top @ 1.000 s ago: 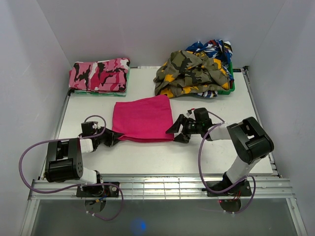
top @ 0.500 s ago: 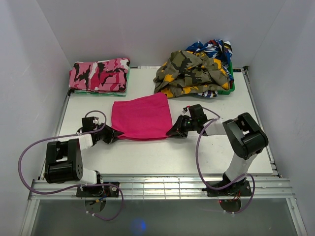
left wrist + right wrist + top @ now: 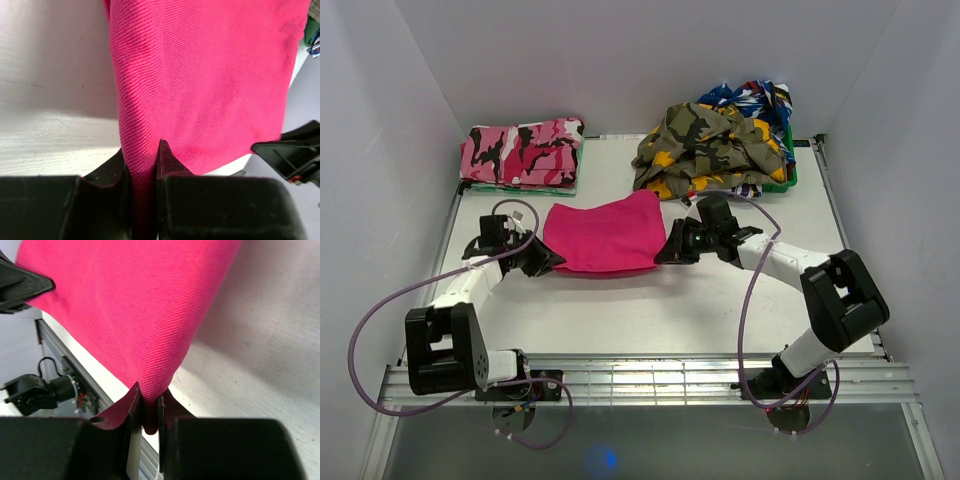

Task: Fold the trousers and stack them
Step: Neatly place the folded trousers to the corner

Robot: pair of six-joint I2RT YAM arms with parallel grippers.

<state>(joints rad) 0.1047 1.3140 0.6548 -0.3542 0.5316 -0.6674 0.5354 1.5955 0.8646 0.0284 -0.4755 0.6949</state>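
The magenta trousers [image 3: 605, 236] hang folded between the two arms above the middle of the table. My left gripper [image 3: 546, 259] is shut on their near left corner, and the pink cloth [image 3: 200, 75] runs down between its fingers [image 3: 141, 155]. My right gripper [image 3: 665, 256] is shut on the near right corner, with the fabric [image 3: 125, 305] bunched between its fingers [image 3: 150, 405]. The far edge of the trousers sags toward the table.
A folded pink camouflage pair [image 3: 522, 152] lies at the back left on a green garment. At the back right an olive-yellow camouflage garment [image 3: 705, 148] is heaped over a green basket [image 3: 788, 170] with blue patterned clothes. White walls close in on three sides.
My right gripper has closed on the trousers' near right corner. Both arms have risen, with the near edge of the trousers now higher above the table.
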